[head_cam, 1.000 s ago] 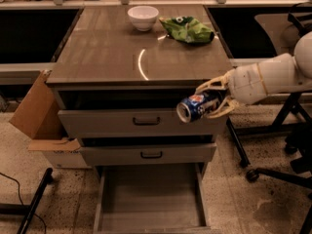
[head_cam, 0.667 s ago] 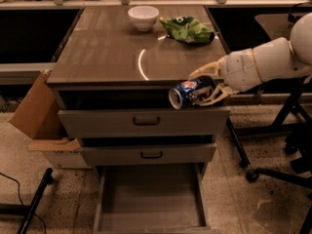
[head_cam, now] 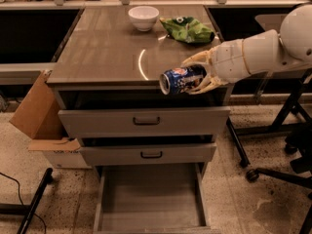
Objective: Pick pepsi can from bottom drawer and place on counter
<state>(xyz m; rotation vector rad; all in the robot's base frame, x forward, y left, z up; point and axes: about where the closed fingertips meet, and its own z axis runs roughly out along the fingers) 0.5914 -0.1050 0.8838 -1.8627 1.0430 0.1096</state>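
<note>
Grey-brown counter (head_cam: 107, 48) fills the upper view; at its 4 o'clock edge my gripper (head_cam: 191, 77) clamps the pepsi can (head_cam: 180, 80) sideways, airborne. Below, the bottom drawer (head_cam: 151, 201) gapes empty; only placing is left, I judge.

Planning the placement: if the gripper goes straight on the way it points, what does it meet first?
Probably the counter's front edge or the top drawer: the gripper, shut on the pepsi can, points down and picture-left along the front of the counter; clearance above it is unclear.
</note>
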